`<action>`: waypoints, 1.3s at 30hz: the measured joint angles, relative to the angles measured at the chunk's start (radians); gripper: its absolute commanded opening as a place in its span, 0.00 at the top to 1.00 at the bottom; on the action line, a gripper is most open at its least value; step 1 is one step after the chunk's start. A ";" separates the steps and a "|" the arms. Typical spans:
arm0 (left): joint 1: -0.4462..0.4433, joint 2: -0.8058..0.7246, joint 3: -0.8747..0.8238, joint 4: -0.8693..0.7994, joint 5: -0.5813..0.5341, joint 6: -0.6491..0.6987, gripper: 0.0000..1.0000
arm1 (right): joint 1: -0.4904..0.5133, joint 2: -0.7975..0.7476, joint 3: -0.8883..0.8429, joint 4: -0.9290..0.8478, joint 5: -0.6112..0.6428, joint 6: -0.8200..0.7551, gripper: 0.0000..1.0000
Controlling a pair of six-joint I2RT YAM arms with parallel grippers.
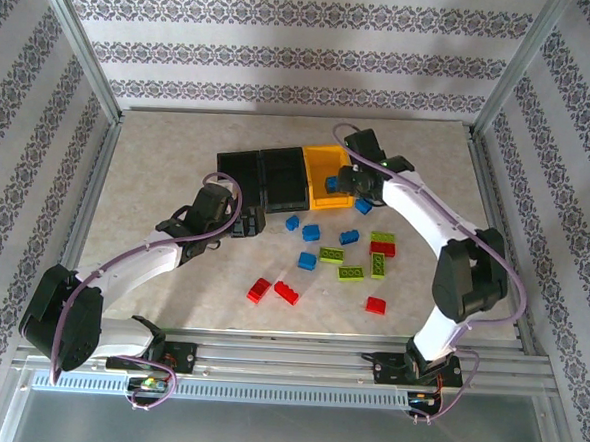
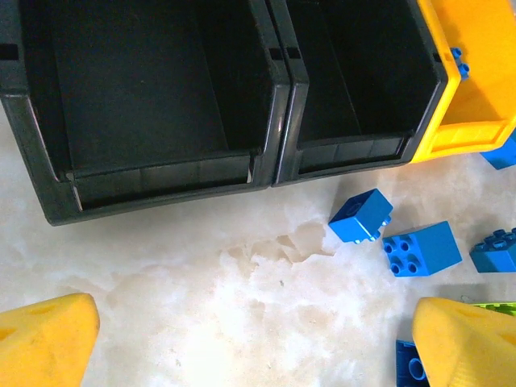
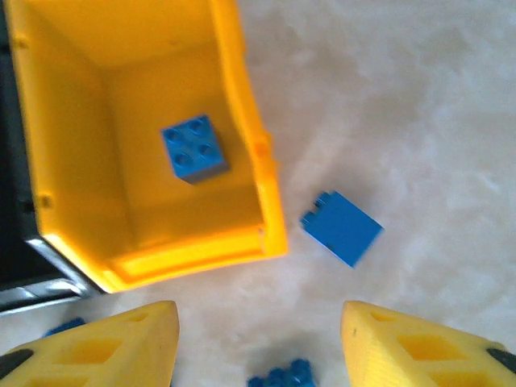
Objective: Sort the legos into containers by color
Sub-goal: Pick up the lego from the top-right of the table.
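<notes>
- The left gripper [image 2: 258, 347] hangs wide open and empty over the table [image 1: 158, 173], just in front of the two black bins [image 2: 278, 89].
- The yellow bin [image 3: 242, 105] ends the row on the right, with one blue brick [image 3: 193, 149] inside.
- The right gripper [image 3: 258, 343] hovers at that bin's front, fingers apart, gripping nothing.
- Loose legos [image 1: 331, 254] lie in front of the bins: blue nearest them, green beside, and red closest to the arms.

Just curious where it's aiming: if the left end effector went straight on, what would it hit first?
The left end effector would most likely meet bare table, just short of the black bins; blue legos lie off to one side. Depth is unclear.
</notes>
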 measured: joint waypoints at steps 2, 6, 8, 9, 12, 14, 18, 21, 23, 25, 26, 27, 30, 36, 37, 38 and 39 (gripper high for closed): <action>0.000 0.000 -0.005 -0.001 0.000 0.000 0.00 | -0.037 -0.023 -0.057 0.000 -0.001 0.003 0.44; 0.000 0.007 -0.008 -0.003 0.003 -0.001 0.00 | -0.123 -0.028 -0.140 -0.002 -0.019 0.008 0.41; 0.000 0.011 -0.008 -0.002 0.003 -0.001 0.00 | -0.153 -0.026 -0.159 -0.009 -0.026 0.003 0.41; 0.000 0.013 -0.008 -0.003 0.003 -0.001 0.00 | -0.159 -0.024 -0.161 -0.012 -0.031 0.000 0.41; 0.000 0.022 -0.008 -0.002 0.002 -0.002 0.00 | -0.160 -0.002 -0.159 -0.007 -0.040 -0.013 0.41; 0.000 0.024 -0.008 -0.003 0.002 -0.002 0.01 | -0.159 0.032 -0.153 -0.006 -0.051 -0.026 0.41; 0.000 0.026 -0.008 -0.002 0.002 -0.008 0.00 | -0.160 0.110 -0.121 -0.006 -0.074 -0.040 0.40; 0.000 0.028 -0.008 -0.002 0.001 -0.011 0.00 | -0.160 0.161 -0.084 -0.005 -0.089 -0.055 0.39; 0.000 0.030 -0.008 -0.003 -0.001 -0.013 0.00 | -0.160 0.190 -0.056 -0.004 -0.097 -0.063 0.38; 0.000 0.032 -0.008 -0.002 -0.002 -0.013 0.00 | -0.160 0.212 -0.031 -0.005 -0.107 -0.069 0.38; 0.000 0.034 -0.008 -0.002 -0.002 -0.014 0.00 | -0.161 0.225 -0.016 -0.005 -0.110 -0.076 0.38; 0.000 0.036 -0.008 -0.002 -0.002 -0.014 0.00 | -0.161 0.234 -0.005 -0.004 -0.113 -0.078 0.38; 0.000 0.042 -0.008 -0.003 -0.002 -0.016 0.01 | -0.167 0.264 0.023 -0.004 -0.124 -0.081 0.38; 0.000 0.052 -0.008 -0.004 -0.002 -0.016 0.00 | -0.198 0.298 0.071 -0.005 -0.136 -0.084 0.39; 0.000 0.053 -0.008 -0.004 -0.002 -0.016 0.00 | -0.200 0.304 0.080 -0.005 -0.136 -0.084 0.40; 0.000 0.053 -0.008 -0.004 -0.002 -0.016 0.00 | -0.205 0.311 0.090 -0.005 -0.137 -0.084 0.40; 0.000 0.053 -0.008 -0.004 -0.002 -0.016 0.00 | -0.206 0.317 0.098 -0.005 -0.136 -0.084 0.40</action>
